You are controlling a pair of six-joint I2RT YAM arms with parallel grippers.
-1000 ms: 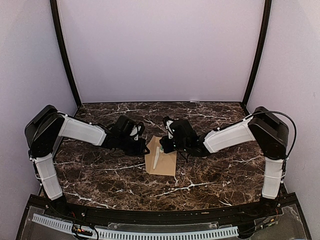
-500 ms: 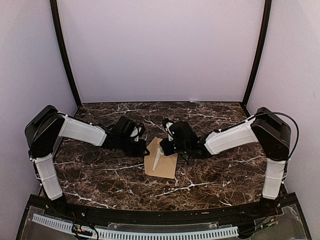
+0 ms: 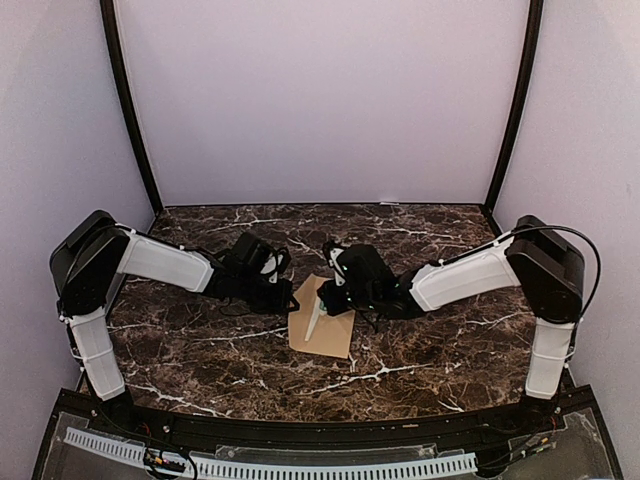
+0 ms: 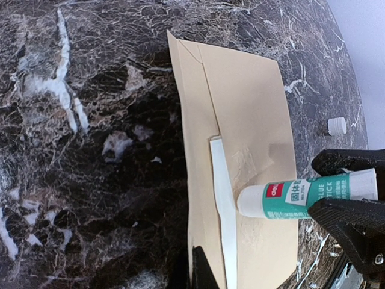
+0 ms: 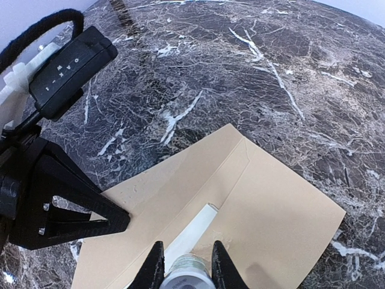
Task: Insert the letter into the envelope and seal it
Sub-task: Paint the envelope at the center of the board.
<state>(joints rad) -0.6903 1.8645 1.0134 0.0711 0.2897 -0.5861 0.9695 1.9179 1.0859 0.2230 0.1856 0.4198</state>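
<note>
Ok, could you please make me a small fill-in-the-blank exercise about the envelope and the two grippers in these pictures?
1. The right gripper holds the glue stick with its cap ___.
2. The stick's end rests on the tan envelope, which lies ___ on the table.
3. The left gripper is ___, its tip at the envelope's edge.
4. The small cap on the table, apart from the envelope, is ___.
Missing words: off; flat; shut; white.

My lab test booth.
Plain lilac walls (image 3: 320, 100), black corner posts (image 3: 130, 110) and a marbled tabletop (image 3: 200, 350) surround me.
</note>
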